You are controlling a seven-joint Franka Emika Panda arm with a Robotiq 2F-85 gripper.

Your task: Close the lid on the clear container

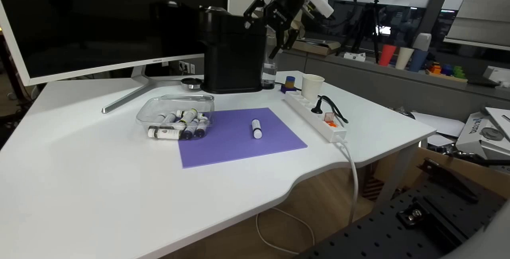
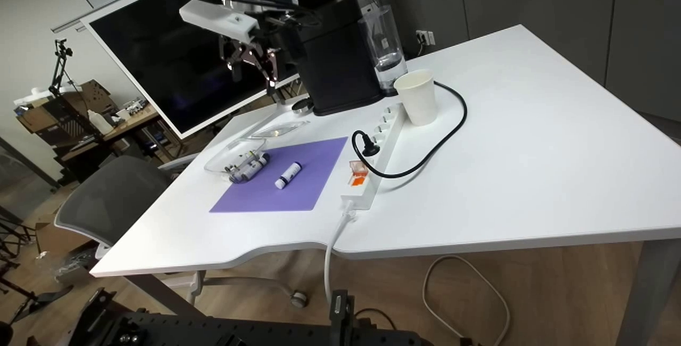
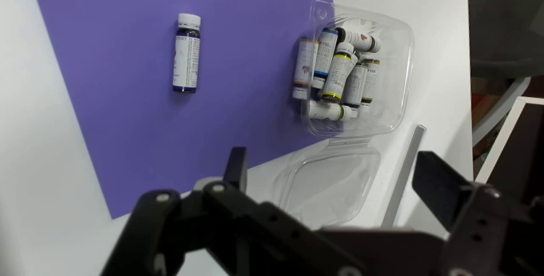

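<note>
Purple mat [image 3: 229, 102], one, laid flat on a white desk [image 1: 99, 191]. Clear container [image 3: 395, 68]: one, straddling the mat's edge, at least seven vials [image 3: 338, 74] showing inside; overlap blocks an exact count. One further white-capped vial [image 3: 186, 61] lies by itself on the mat. Lid [image 3: 335, 191]: one, open, joined to the container along one side, off the mat and just beside its edge. Hand [image 3: 332, 167]: one, raised well above mat level, jaws spread wide in the wrist view. On the mat's side away from the container: one power strip [image 1: 311, 115] near it, one paper cup [image 1: 312, 87] farther off
</note>
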